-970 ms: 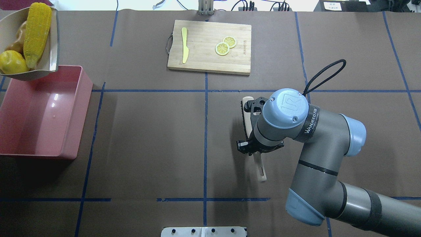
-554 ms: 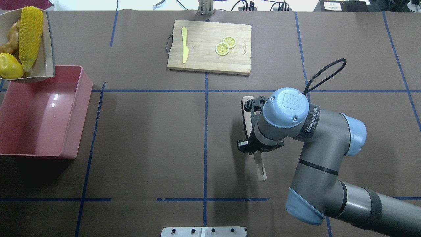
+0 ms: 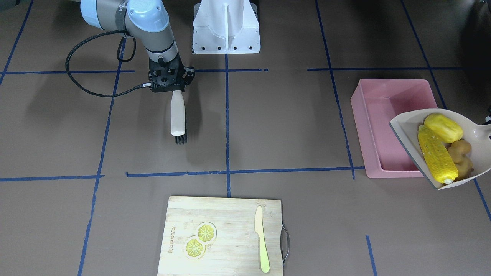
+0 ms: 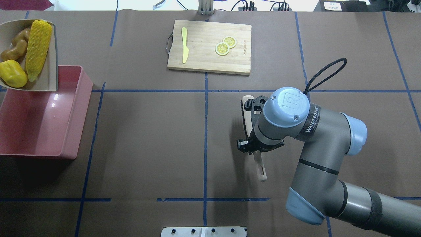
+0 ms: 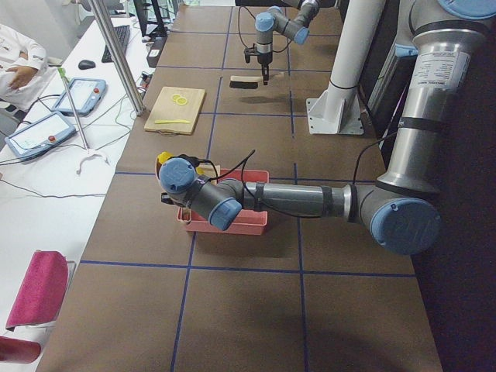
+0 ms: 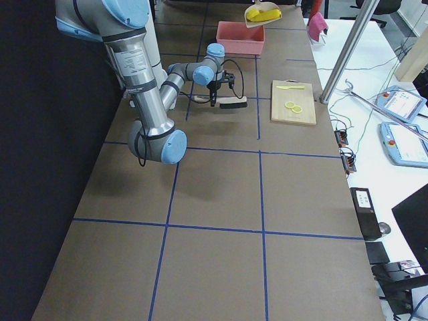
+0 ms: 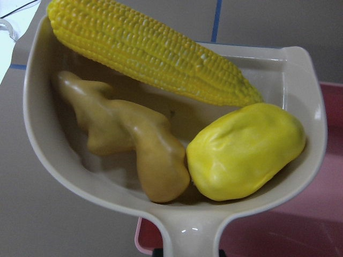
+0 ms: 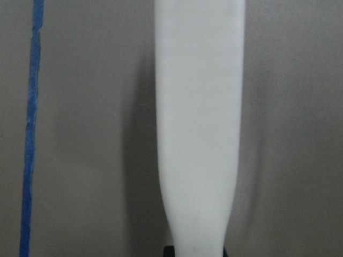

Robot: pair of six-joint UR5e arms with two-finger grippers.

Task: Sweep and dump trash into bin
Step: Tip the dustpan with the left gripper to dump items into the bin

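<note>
1. The left gripper (image 7: 187, 251) barely shows at the foot of its wrist view. Its fingers are out of sight, but it is judged clamped on the handle of the beige dustpan (image 4: 54, 49), since the pan rides in the air.
2. All the trash sits in the pan. The corn cob (image 4: 38, 49) lies along the open lip, with the yellow potato-like piece (image 4: 13, 73) and the tan ginger root (image 4: 16, 47) behind it, toward the handle.
3. The pan hangs above the far left corner of the pink bin (image 4: 86, 108), as the overhead view has it, with only part of its lip over the tub. None of the three pieces is in the bin yet.
4. The step in hand looks to be the dump.
   - It would go best if the lip first came further in over the middle of the bin and lower toward it.
   - The handle could then rise slowly.
   - The cob should roll out first, broadside, and one end could clear the rim if the lip stays at the corner.
   - The rounder pieces may bounce out of a high drop.
5. The right gripper (image 3: 171, 82) is closed on the handle of the brush (image 3: 178, 115) at mid-table, well apart from the bin. Whether the bristles touch the table cannot be told.
6. At the far side, a cutting board (image 4: 204, 59) carries lemon slices (image 4: 225, 45) and a knife (image 4: 185, 46), which have no part in the job.
</note>
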